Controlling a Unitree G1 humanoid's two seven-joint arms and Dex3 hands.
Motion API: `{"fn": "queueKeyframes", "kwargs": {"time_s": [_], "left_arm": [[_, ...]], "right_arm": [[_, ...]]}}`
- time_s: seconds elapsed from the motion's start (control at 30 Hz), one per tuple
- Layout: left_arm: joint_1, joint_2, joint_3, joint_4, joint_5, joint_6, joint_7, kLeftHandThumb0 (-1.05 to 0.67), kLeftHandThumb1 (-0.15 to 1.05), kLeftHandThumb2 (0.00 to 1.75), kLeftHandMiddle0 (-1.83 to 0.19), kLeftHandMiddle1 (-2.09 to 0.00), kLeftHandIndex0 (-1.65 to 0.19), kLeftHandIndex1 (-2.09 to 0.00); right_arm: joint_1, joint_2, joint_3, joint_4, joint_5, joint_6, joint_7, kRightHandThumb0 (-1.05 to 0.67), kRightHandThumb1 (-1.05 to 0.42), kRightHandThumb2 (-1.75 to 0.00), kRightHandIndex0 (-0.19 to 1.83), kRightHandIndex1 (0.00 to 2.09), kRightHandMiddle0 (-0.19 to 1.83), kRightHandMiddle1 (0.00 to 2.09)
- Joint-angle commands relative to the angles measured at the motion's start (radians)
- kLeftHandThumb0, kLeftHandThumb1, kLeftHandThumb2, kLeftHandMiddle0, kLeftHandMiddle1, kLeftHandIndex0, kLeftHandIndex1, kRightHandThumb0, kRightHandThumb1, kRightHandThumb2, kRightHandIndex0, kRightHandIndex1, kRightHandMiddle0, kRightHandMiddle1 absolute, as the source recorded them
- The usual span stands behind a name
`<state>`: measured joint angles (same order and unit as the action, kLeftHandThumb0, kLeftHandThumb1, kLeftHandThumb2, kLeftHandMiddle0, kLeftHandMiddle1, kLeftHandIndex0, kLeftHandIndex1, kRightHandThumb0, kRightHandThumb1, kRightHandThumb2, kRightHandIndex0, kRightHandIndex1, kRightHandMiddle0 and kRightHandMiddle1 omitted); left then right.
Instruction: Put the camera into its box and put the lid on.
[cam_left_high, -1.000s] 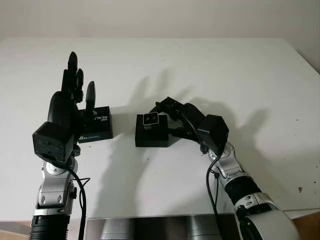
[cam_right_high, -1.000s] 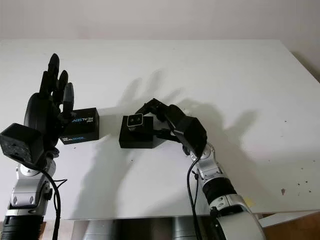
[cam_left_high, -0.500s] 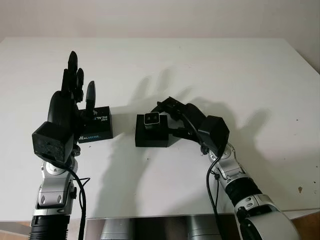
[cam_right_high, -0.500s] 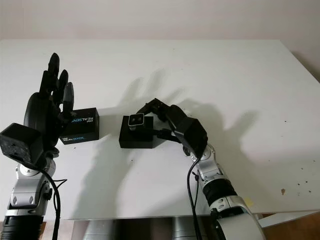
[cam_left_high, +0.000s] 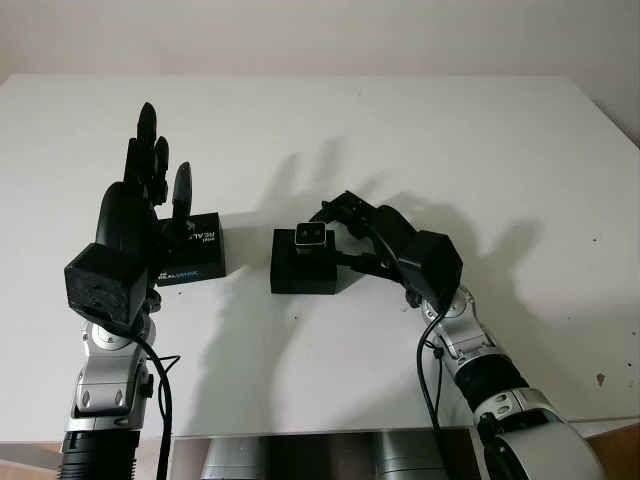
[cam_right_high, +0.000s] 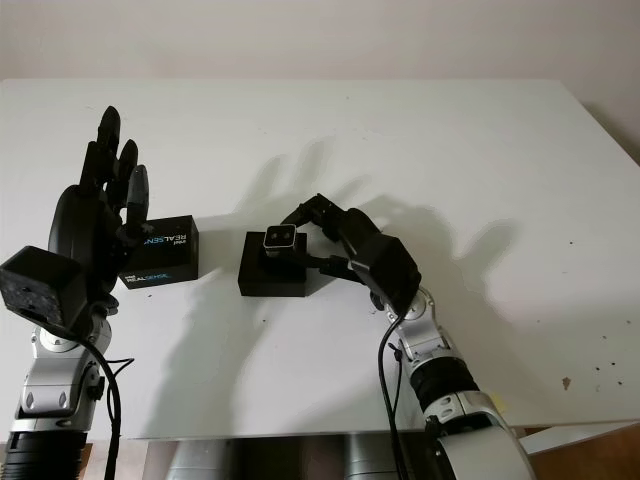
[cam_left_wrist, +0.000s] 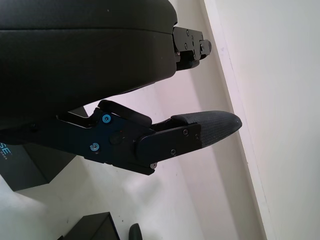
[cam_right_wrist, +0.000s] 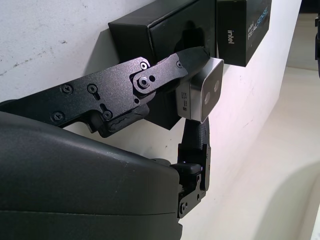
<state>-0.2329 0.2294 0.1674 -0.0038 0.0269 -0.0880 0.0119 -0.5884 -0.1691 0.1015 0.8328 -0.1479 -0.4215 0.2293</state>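
Note:
A small silver camera (cam_left_high: 312, 236) is pinched between the fingers of my right hand (cam_left_high: 338, 232), which is shut on it. It hangs just over the black box (cam_left_high: 298, 275) at the table's middle. In the right wrist view the camera (cam_right_wrist: 202, 89) shows two lenses, with a finger (cam_right_wrist: 165, 70) across its top and the box (cam_right_wrist: 160, 30) behind it. The lid (cam_left_high: 195, 256), black with blue "RealSense" lettering, lies left of the box. My left hand (cam_left_high: 150, 190) is raised and open beside the lid's left edge, holding nothing.
The white table (cam_left_high: 420, 130) stretches wide behind and to the right of the box. Its front edge (cam_left_high: 300, 432) runs near my arms. In the left wrist view the lid (cam_left_wrist: 25, 170) lies below the left hand's finger (cam_left_wrist: 200, 132).
My right hand has shifted slightly to the right with the camera, still over the box. The left hand and the lid have not moved.

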Motion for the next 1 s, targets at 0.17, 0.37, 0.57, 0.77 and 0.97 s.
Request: {"fn": "queueKeyframes", "kwargs": {"time_s": [0.17,0.37,0.57,0.77,0.97], "left_arm": [[0.005,-0.002,0.002,-0.018,0.001,0.0,0.002,-0.71,1.05,0.62,-0.01,-0.05,0.05,-0.05],[0.004,-0.007,0.001,-0.022,0.001,0.008,0.008,-0.7,1.05,0.62,-0.01,-0.06,0.05,-0.06],[0.006,-0.007,-0.002,-0.028,0.005,0.013,0.014,-0.71,1.05,0.62,-0.02,-0.06,0.04,-0.06],[0.007,-0.007,-0.002,-0.027,0.004,0.012,0.012,-0.71,1.05,0.62,-0.02,-0.05,0.04,-0.06],[0.008,-0.007,-0.004,-0.026,0.007,0.011,0.012,-0.71,1.05,0.62,-0.02,-0.06,0.04,-0.06]], "right_arm": [[-0.007,-0.015,-0.014,0.001,0.018,-0.02,0.02,-0.52,-0.98,-0.05,0.29,0.06,0.35,1.59],[-0.005,-0.024,-0.018,-0.008,0.028,-0.027,0.041,-0.52,-0.98,-0.05,0.29,0.06,0.34,1.58],[-0.002,-0.025,-0.018,-0.016,0.042,-0.033,0.062,-0.52,-0.98,-0.05,0.3,0.06,0.34,1.58],[0.001,-0.022,-0.022,-0.031,0.06,-0.041,0.091,-0.52,-0.98,-0.05,0.3,0.06,0.34,1.57],[0.004,-0.006,-0.015,-0.039,0.065,-0.04,0.103,-0.53,-0.98,-0.06,0.3,0.06,0.35,1.57]]}}
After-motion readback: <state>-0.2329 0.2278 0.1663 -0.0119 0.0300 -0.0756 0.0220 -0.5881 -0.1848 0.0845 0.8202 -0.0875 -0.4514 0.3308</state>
